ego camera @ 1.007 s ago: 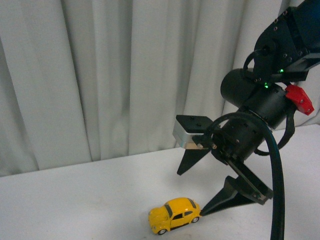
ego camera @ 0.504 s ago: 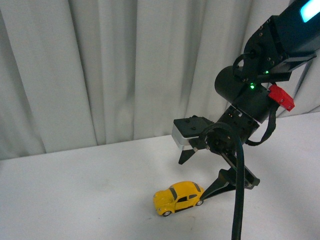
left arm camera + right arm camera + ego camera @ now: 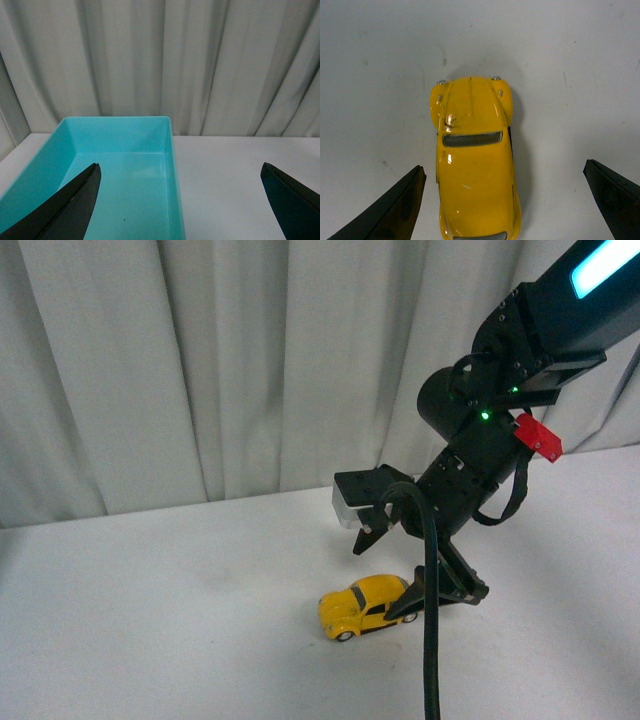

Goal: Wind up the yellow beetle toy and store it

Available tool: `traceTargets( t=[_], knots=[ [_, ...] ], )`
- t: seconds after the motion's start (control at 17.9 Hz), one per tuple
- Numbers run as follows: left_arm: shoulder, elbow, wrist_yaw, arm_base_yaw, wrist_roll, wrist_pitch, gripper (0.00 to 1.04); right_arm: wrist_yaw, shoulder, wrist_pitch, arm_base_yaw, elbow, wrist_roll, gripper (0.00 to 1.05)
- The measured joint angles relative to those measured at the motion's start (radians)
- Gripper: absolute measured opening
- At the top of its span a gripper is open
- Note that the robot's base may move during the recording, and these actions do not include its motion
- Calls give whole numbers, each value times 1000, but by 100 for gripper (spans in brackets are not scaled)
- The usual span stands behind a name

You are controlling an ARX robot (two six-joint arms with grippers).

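Right tool [image 3: 377, 580] partly hides yellow beetle toy's [image 3: 352, 608] rear.

probably a lab setup: white table [image 3: 150, 620], pale curtain backdrop [image 3: 200, 370]

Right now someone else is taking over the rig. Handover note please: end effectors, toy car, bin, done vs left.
Right end effector: open, low over the yellow toy car, one finger on each side. The wrist view shows gaps on both sides, so no grip.
Left end effector: open and empty, above the teal bin.
Toy car: upright on its wheels on the white table.
Bin: empty as far as the wrist view shows, and out of the front view.
Done: right arm lined up over the car.
Left: close on the car, wind it, put it in the bin.
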Motion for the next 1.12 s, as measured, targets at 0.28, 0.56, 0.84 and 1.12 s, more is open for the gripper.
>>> traceTargets(
  t=[0.28, 0.56, 0.84, 1.12],
  knots=[
    [0, 0, 0, 0, 0, 0, 98, 3, 0, 70, 23, -86, 82, 93],
    [0, 0, 0, 0, 0, 0, 98, 7, 0, 73, 25, -98, 85, 83],
    [0, 0, 0, 0, 0, 0, 98, 9, -2, 78, 25, -100, 82, 58],
    [0, 0, 0, 0, 0, 0, 98, 18, -3, 53, 23, -75, 85, 43]
  ],
)
